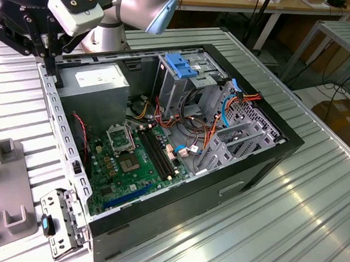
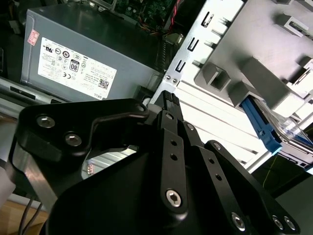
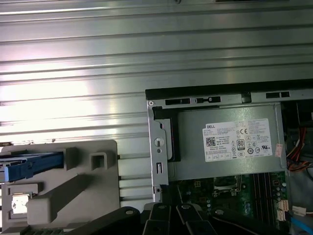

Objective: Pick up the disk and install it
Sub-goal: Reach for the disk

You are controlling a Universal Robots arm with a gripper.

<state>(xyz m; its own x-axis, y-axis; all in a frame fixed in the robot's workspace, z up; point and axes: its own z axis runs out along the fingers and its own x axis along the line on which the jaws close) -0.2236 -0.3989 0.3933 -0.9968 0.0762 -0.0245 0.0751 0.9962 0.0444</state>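
Claw (image 2: 169,98) tips pressed together, clamping nothing, poised over the case (image 1: 156,220) rim by the power supply (image 3: 225,142). In the first wrist view, disk (image 3: 34,164) slotted in the grey holder (image 3: 73,196), blue carrier showing, body hidden, cropped at the frame edge.

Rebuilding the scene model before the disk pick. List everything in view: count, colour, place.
table: 1, ribbed silver, under everything
computer case: 1, black, open, on the table
power supply: 1, grey, in a corner of the case
motherboard: 1, green, on the case floor
drive cage: 1, grey with a light-blue latch plate, upright in the case
data cables: at least two, thin, blue, beside the cage
fixture tray: 1, grey, on the table outside the case
disk: 1, blue carrier, in the fixture tray
arm: 1, silver with a blue cap, behind the case
claw: 1, black, near the power supply, apart from the disk
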